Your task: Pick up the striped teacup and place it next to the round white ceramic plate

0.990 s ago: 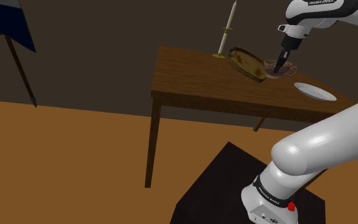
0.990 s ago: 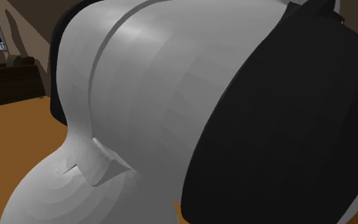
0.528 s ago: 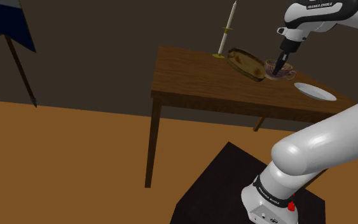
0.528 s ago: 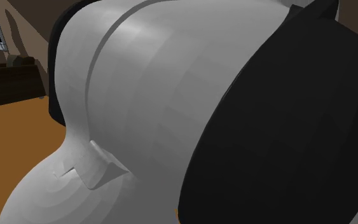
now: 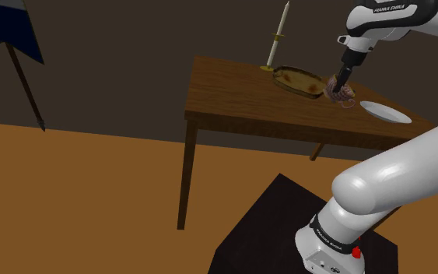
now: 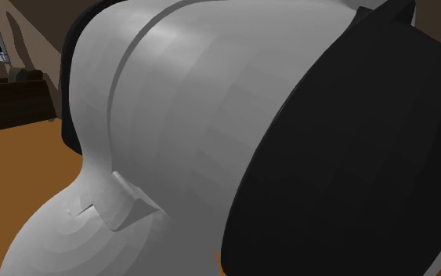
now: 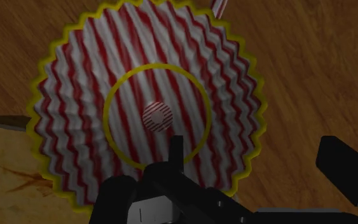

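Note:
The teacup is striped red and white, with a scalloped yellow rim and a yellow ring inside. In the shoulder view the teacup stands on the brown wooden table, between a tan platter and the round white plate, a short gap from the plate. My black gripper hangs right over the cup. In the wrist view the gripper is open. One finger is above the cup's inside and the other finger is outside its rim, so the cup wall lies between them.
A white candle in a holder stands at the table's back edge behind the platter, whose edge lies against the cup. A blue board on a pole stands at the far left. My own arm blocks the second exterior view.
The jaws have gone from shut to open. The gripper and cup came down and slightly to the left in the shoulder view. The platter, tilted up a second ago, now lies flat on the table.

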